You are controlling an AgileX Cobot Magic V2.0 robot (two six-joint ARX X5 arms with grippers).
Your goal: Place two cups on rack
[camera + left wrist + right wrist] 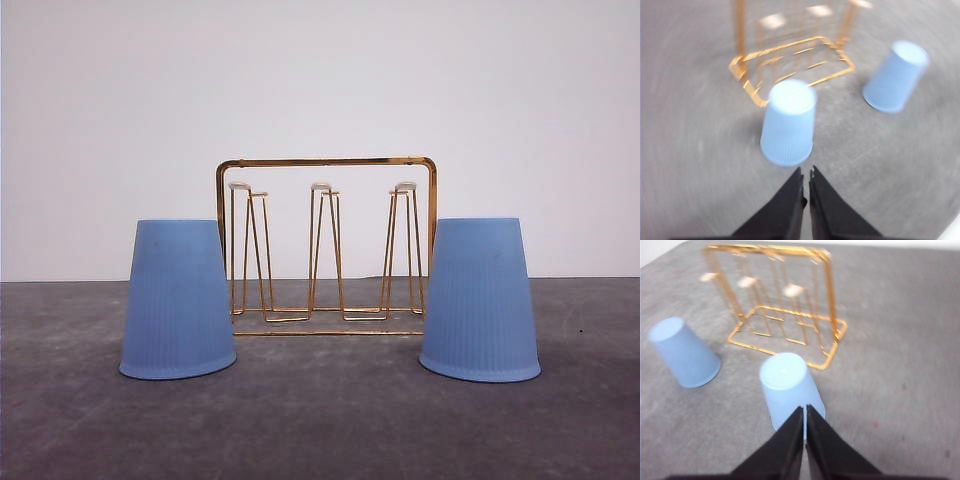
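Blue ribbed plastic cups (179,300) (480,300) stand upturned left and right of the far gold wire rack (326,245), none racked yet (start, I judge), each closed, empty gripper (805,175) (804,410) needing to open around its near cup.

Two light blue cups were counted on the table: the left cup (178,300) and the right cup (479,299), both standing upside down. One gold wire rack (326,245) was counted between them. Three white-tipped pegs were seen in its front row: a left peg (239,187), a middle peg (321,186) and a right peg (405,186). A second row behind could not be counted reliably.
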